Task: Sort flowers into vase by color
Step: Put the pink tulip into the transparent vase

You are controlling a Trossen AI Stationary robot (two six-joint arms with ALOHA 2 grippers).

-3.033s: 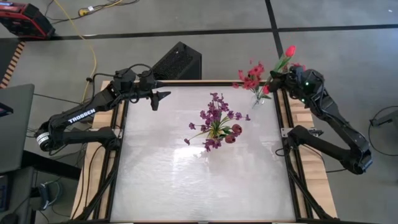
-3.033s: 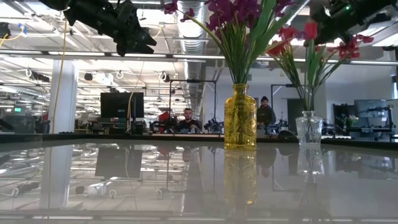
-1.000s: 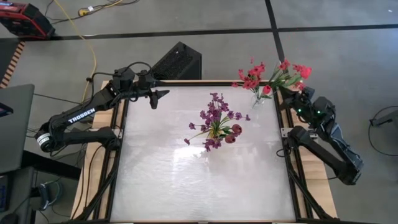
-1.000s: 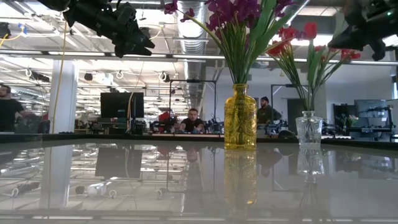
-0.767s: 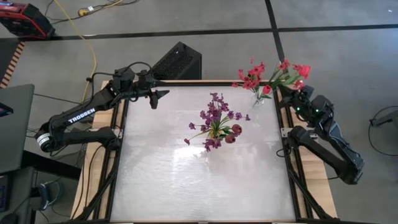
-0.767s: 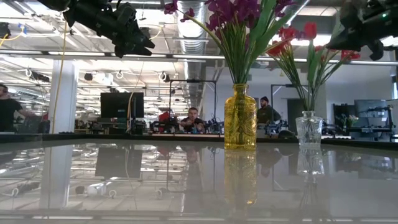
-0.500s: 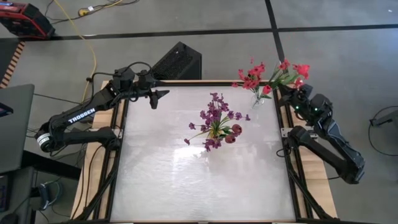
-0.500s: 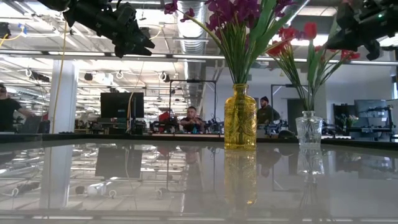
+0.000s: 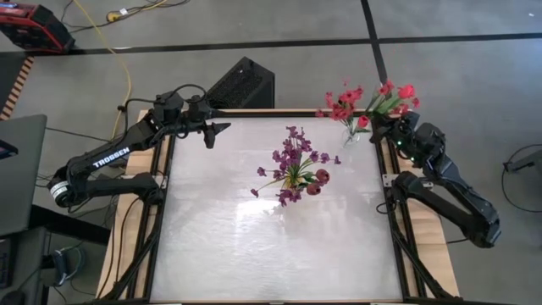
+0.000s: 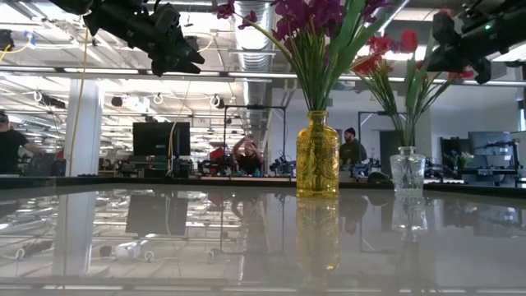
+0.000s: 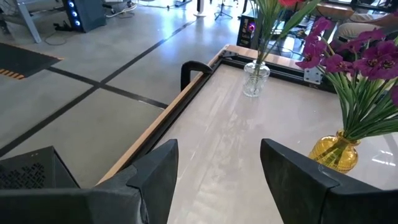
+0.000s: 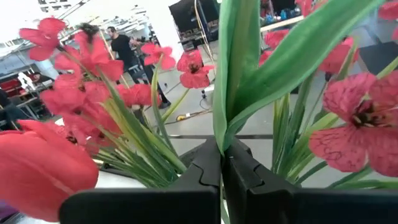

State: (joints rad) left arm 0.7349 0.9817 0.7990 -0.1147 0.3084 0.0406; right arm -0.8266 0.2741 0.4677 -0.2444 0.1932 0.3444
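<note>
Flowers look nearly sorted: purple blooms stand in the yellow vase mid-desk, and red-pink blooms fill the clear vase at the desk's far right corner. You've got no loose stems lying on the desk as far as the high view shows.

What's left, by my read: the right gripper sits right beside the clear vase, w/ its fingers pinched shut on a green leaf or stem of that red-pink bunch. Can't tell whether that stem is seated in the vase yet, so treat it as the last one to settle, then let go.

Room: the clear vase is close to the desk's wooden edge rail, so you've little margin on that side; a sideways tug could tip it. Toward the yellow vase there's bare desk, well apart.

Left gripper hangs over the far left corner, away from the clear vase, fingers spread open, holding nothing. Ppl sit in the room behind.
</note>
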